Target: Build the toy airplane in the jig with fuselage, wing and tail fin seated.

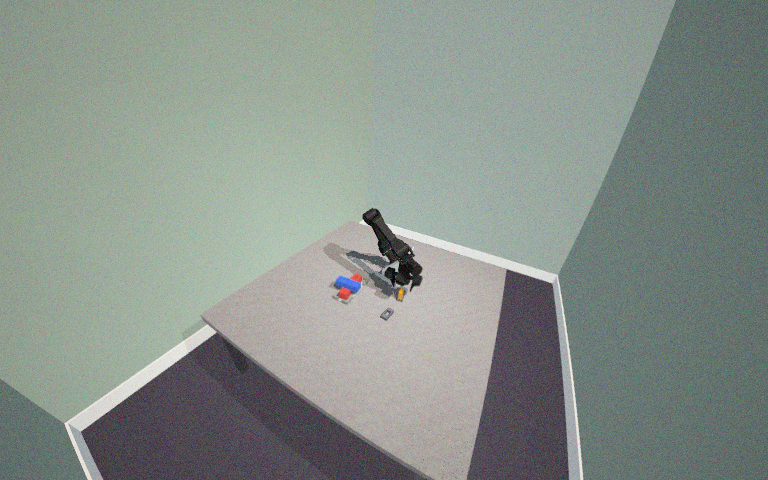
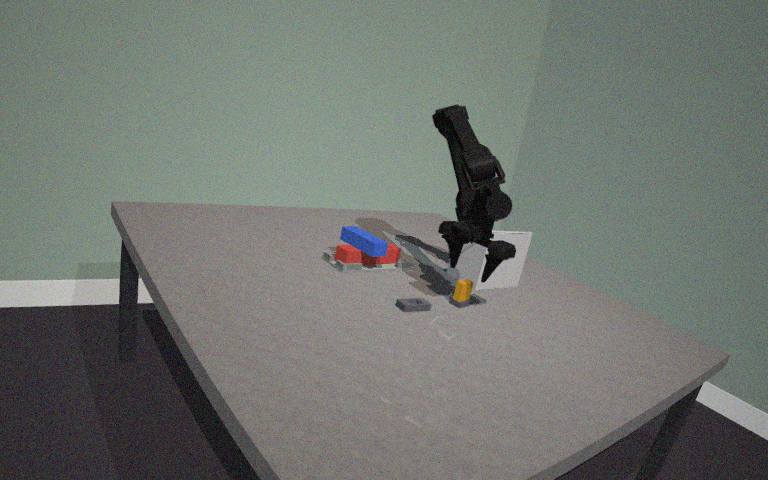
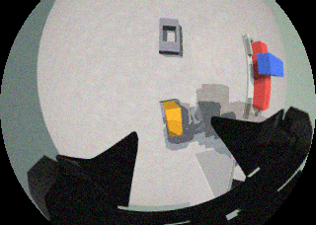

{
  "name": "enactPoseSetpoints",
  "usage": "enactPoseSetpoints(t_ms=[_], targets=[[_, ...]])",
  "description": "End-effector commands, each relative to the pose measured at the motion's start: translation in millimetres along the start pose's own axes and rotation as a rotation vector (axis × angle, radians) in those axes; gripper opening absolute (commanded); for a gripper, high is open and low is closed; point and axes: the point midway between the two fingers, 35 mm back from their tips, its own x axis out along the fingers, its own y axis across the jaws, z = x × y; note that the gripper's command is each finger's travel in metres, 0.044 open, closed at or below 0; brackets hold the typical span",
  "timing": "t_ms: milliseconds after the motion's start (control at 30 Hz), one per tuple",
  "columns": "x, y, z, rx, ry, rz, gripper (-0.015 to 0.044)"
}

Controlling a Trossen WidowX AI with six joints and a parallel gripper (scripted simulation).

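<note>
The red fuselage [image 1: 345, 293] [image 2: 349, 254] [image 3: 262, 94] lies in the pale cradle [image 2: 349, 267] [image 3: 249, 89]. The blue wing [image 1: 347, 284] [image 2: 363, 240] [image 3: 270, 64] sits crosswise on top of the fuselage; its tab and socket are hidden. The orange tail fin [image 1: 400, 294] [image 2: 462, 290] [image 3: 173, 118] stands in a small dark holder [image 2: 476, 300], away from the fuselage. My gripper [image 1: 402, 286] [image 2: 469, 273] [image 3: 176, 128] is open and empty, above the tail fin, with its fingers on either side in the wrist view.
A grey holder [image 1: 386, 314] [image 2: 413, 305] [image 3: 163, 37] with a rectangular opening lies near the tail fin. A white panel [image 2: 513, 261] stands behind the gripper. The arm's shadow falls between the fin and the cradle.
</note>
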Motion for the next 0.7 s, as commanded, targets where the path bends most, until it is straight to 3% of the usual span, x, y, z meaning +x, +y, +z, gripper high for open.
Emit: enactPoseSetpoints(t_ms=[0, 667], targets=[[9.8, -1.1, -1.9, -0.008, 0.007, -0.012, 0.044], [41.9, -1.7, -1.9, -0.01, 0.006, -0.012, 0.044]])
